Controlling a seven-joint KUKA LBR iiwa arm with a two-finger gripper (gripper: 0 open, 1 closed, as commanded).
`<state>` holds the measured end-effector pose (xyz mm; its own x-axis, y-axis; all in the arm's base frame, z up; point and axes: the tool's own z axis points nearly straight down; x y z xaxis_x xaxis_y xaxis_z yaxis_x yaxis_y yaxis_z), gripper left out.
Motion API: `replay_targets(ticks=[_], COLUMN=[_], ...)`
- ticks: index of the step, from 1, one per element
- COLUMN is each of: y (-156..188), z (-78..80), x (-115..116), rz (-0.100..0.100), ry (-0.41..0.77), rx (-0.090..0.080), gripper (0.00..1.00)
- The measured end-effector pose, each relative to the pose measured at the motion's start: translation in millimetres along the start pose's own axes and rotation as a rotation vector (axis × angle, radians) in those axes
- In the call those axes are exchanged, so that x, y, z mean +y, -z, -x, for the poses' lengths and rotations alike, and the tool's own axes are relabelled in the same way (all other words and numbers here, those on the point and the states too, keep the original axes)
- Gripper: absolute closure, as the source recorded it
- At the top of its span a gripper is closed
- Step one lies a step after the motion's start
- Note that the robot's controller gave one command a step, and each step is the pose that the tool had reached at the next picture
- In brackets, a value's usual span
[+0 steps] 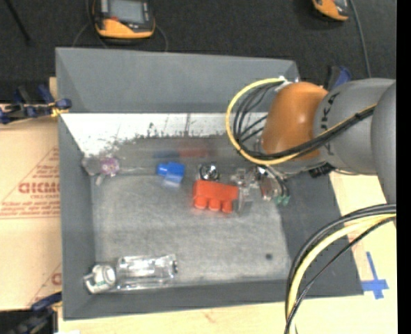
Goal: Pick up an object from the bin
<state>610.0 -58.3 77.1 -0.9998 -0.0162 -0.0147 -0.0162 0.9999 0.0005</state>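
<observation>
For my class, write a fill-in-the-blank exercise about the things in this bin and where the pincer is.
1. The pincer is close by the right end of a studded block whose colour is ____.
2. In the camera view, the blue cap lies to the ____ of that block.
3. Near the bin's lower left corner, the clear bottle lies on its ____.

Missing words: red; left; side.
</observation>
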Motion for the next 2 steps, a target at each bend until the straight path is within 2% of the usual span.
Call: replay_targets(ticks=[1,2], y=[89,193], z=[16.1,21.0], x=[0,-7], rz=[-0.003,-0.003], ry=[0.003,-0.008], rx=[0.0,0.0], gripper=[1.0,1.0])
